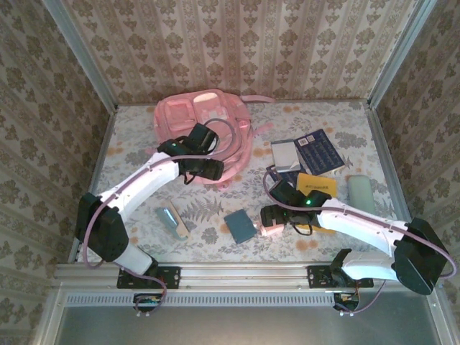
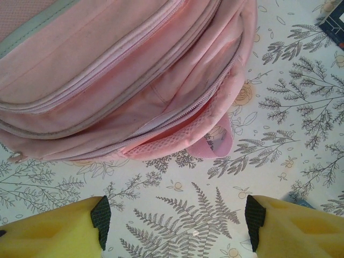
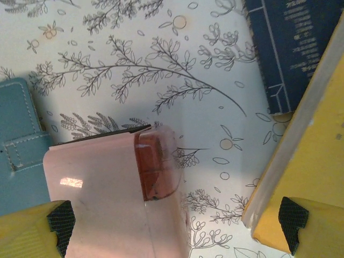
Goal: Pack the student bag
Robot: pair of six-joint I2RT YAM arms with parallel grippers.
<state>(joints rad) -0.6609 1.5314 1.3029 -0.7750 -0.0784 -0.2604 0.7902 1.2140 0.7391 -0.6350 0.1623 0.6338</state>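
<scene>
Yellow fingers (image 2: 54,231) with black ribbed pads (image 2: 100,215), two per unit. The left gripper (image 2: 177,220) has its jaws apart over printed cloth, just short of the student bag (image 2: 123,80). There is one bag, of soft pink fabric, with several curved zip lines, a mesh strip and one small fabric loop (image 2: 220,145) at its near edge. It lies flat at the far centre-left of the table (image 1: 316,115). The right gripper (image 3: 177,220) is spread wide and grips nothing, poised over one glossy pink case (image 3: 107,188) with a translucent red end. Just beside that case lies one teal stitched wallet (image 3: 19,145). Farther out are two navy books (image 1: 320,149), one grey slab (image 1: 286,153), one yellow flat item (image 1: 316,183) and one pale green rounded case (image 1: 359,192). On the left, one pale teal bar (image 1: 166,218) lies beside one wooden strip (image 1: 180,228).
</scene>
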